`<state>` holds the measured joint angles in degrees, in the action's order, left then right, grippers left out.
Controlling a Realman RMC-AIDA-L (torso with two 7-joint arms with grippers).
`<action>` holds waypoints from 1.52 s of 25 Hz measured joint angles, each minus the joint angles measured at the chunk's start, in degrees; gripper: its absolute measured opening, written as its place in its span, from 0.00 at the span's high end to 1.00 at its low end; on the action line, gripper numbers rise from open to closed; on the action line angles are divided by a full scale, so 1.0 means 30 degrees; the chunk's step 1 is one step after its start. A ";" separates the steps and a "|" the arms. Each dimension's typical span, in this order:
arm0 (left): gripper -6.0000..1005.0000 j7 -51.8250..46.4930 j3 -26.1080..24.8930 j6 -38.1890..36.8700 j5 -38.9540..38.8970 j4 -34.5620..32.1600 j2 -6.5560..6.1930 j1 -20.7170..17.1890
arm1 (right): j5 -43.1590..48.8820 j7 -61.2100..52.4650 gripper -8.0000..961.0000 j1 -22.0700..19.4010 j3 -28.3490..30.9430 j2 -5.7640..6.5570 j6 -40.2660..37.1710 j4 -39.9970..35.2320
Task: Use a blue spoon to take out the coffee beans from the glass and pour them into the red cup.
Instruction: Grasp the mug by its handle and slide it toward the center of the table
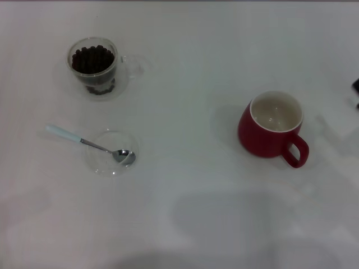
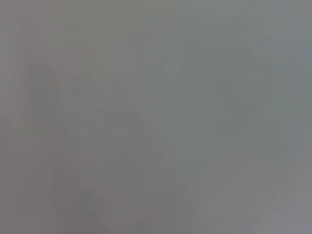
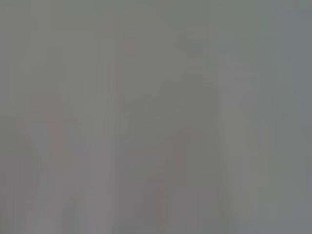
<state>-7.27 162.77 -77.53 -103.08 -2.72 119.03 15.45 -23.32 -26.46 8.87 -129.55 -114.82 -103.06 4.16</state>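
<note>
In the head view the glass (image 1: 95, 66) stands at the far left, upright, filled with dark coffee beans (image 1: 92, 58). The blue spoon (image 1: 90, 143) lies in front of it, its metal bowl resting in a flat clear round dish (image 1: 111, 153) and its pale blue handle pointing left onto the table. The red cup (image 1: 273, 129) stands upright at the right, white inside and empty, its handle toward the front right. A dark bit of the right gripper (image 1: 355, 88) shows at the right edge. The left gripper shows in no view; both wrist views show only plain grey.
The white table (image 1: 185, 185) carries soft shadows near the front edge. A wide bare stretch lies between the dish and the red cup.
</note>
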 joint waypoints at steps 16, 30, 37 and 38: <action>0.11 -0.0010 0.0000 0.0055 0.0722 0.0000 -0.0008 0.0080 | 0.4959 -0.0637 0.09 0.0062 0.0002 -0.0104 0.3494 -0.0854; 0.11 -0.0009 0.0001 0.0091 0.0727 -0.0001 -0.0039 0.0072 | 0.5428 -0.0563 0.09 -0.0022 0.0002 -0.0132 0.5490 -0.1405; 0.11 -0.0008 0.0001 0.0104 0.0727 0.0000 -0.0039 0.0123 | 0.5431 -0.0532 0.09 -0.0086 0.0002 -0.0133 0.6054 -0.1426; 0.11 -0.0009 0.0000 0.0109 0.0727 0.0000 -0.0039 0.0130 | 0.5431 -0.0531 0.09 -0.0086 0.0006 -0.0134 0.6241 -0.1428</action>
<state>-7.29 162.77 -77.20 -100.89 -2.72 118.91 15.84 -7.02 -28.05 8.61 -129.53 -115.22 -84.33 -0.13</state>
